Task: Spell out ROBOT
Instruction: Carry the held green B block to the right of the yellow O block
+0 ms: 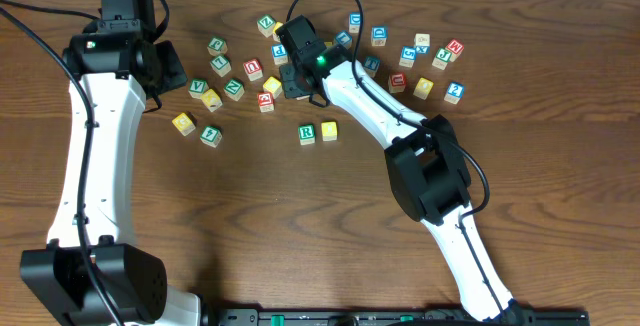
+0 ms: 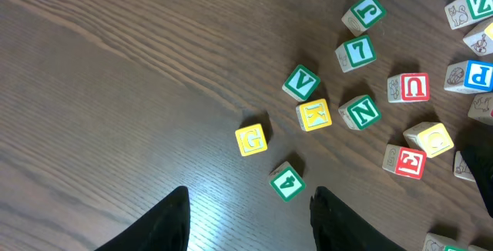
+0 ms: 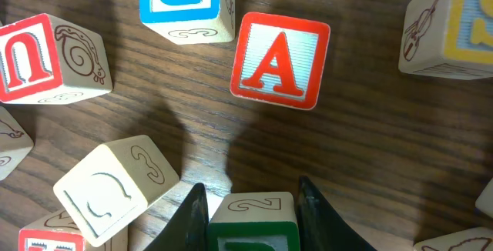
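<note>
The left arm [image 1: 95, 156] rises straight from its base [image 1: 95, 281] along the left side, and its wrist bends to the right at the far end. The left gripper [image 2: 249, 201] hangs high above the table, facing down, its fingers [image 2: 166, 224] apart with nothing between them. The right arm [image 1: 365, 101] runs from the near edge up to a black elbow [image 1: 430, 171], then slants away to the left. The right gripper [image 3: 252, 189] points down, its fingers [image 3: 192, 220] pressed against both sides of a green cube [image 3: 253, 228].
</note>
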{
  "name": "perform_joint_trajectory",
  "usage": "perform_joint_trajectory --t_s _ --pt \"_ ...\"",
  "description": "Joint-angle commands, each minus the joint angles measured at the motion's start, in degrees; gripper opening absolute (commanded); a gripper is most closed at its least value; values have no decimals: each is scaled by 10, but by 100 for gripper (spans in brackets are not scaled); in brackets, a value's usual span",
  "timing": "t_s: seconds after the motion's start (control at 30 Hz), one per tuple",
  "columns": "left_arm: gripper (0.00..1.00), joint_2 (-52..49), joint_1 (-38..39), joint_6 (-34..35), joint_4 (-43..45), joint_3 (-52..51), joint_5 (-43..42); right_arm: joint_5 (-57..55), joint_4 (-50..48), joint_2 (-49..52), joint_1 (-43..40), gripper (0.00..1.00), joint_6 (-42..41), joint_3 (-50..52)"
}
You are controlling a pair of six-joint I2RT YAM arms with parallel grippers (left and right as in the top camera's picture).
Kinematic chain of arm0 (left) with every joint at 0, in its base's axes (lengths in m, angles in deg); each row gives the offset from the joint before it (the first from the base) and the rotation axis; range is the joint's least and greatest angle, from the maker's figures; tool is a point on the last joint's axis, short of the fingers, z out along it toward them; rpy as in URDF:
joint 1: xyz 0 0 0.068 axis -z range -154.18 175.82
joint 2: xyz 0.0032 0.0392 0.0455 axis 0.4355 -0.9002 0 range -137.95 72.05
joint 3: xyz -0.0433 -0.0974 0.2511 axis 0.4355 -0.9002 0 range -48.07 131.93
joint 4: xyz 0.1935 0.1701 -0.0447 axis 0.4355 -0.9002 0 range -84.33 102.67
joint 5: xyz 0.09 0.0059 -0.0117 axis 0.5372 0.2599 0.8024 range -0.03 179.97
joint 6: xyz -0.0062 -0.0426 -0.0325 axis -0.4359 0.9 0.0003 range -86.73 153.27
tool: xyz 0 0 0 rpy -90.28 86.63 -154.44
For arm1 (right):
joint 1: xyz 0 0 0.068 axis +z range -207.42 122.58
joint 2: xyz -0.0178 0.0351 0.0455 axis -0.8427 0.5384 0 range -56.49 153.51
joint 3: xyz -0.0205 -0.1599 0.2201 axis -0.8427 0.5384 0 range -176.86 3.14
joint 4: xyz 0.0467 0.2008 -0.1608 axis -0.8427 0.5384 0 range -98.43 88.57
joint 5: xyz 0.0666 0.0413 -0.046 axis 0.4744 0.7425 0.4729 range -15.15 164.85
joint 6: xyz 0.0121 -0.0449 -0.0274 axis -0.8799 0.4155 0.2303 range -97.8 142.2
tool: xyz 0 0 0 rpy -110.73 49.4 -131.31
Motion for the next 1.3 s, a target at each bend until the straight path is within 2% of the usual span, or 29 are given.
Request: perform_joint_trajectory --t_s 0.0,0.2,0.47,0.6,0.73,0.9,1.27 --pt "50 -7 -2 -1 0 -1 7 -6 5 -39 -2 12 -2 -3" --pt "50 -7 -2 -1 0 -1 7 -6 50 -97 -16 9 -2 -3" --pt "50 -7 -2 -1 0 -1 7 2 198 -189 -50 9 -10 -3" --pt "50 -7 -2 -1 0 -1 7 2 272 -195 -62 8 -10 -3" --pt "50 -7 -2 0 0 -1 7 2 319 -184 -68 3 -10 10" --pt "50 -7 -2 0 0 -1 7 2 298 -177 -64 4 -25 71" --pt "50 -7 -2 0 2 -1 7 41 174 -177 -57 16 -41 206"
